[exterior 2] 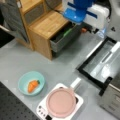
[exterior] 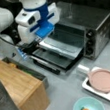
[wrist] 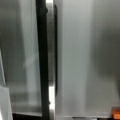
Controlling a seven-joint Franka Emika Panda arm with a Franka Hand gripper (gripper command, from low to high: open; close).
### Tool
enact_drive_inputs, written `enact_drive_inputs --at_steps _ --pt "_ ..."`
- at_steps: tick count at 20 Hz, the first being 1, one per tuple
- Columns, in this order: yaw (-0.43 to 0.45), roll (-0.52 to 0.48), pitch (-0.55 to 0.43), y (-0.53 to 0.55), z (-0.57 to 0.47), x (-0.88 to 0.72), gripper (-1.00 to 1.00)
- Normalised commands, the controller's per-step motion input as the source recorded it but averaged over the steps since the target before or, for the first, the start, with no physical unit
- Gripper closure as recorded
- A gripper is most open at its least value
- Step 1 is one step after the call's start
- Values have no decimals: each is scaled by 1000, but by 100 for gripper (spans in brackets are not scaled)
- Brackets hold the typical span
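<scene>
We see the gripper (exterior: pixel 31 45) over the lowered oven door (exterior: pixel 58 53) of the toaster oven (exterior: pixel 93 24), just beside its handle (wrist: pixel 55 50); grip state we cannot tell.

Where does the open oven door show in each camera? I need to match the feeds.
Front view: oven door lies open at centre, below the blue-and-white pincer mount.
Front view: oven door at right, folded flat toward the grey table.
Wrist view: its dark edge and handle run top to bottom, left of centre.
Shared landmark: pink pan, in both front views only.
</scene>
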Motion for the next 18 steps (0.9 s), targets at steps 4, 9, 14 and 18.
enact_drive_inputs --at_steps 4,9,14,18 --pt "174 39 -71 -69 -23 67 -100" --pt "142 40 -64 -231 -69 195 -100" --pt "93 46 -32 -350 -79 297 -100" --pt "72 57 -2 -371 -39 407 -100"
